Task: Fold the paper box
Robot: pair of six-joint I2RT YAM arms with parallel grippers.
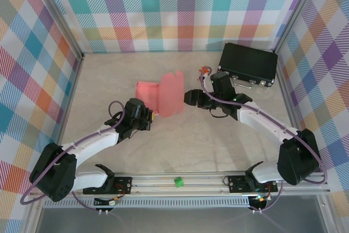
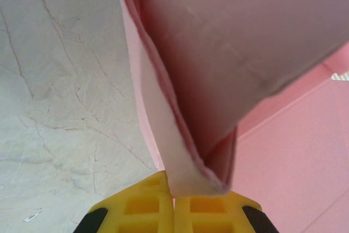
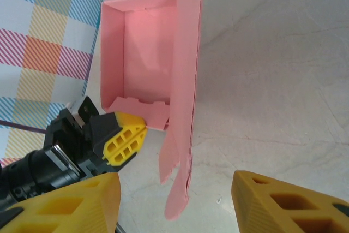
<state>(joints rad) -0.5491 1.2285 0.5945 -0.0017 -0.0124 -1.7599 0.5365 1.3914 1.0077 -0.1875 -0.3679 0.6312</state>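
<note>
Paper box [image 1: 169, 95] in tight left claw [image 2: 174, 210], right claw [image 3: 177, 186] agape alongside.

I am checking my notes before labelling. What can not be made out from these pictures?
Top external: the raised flap of the paper box covers part of the box beneath it; the red item by the black case is too small to name.
Left wrist: card pinched in the left gripper blocks most of the scene ahead.
Right wrist: the bottom edge cuts off the right gripper.
</note>
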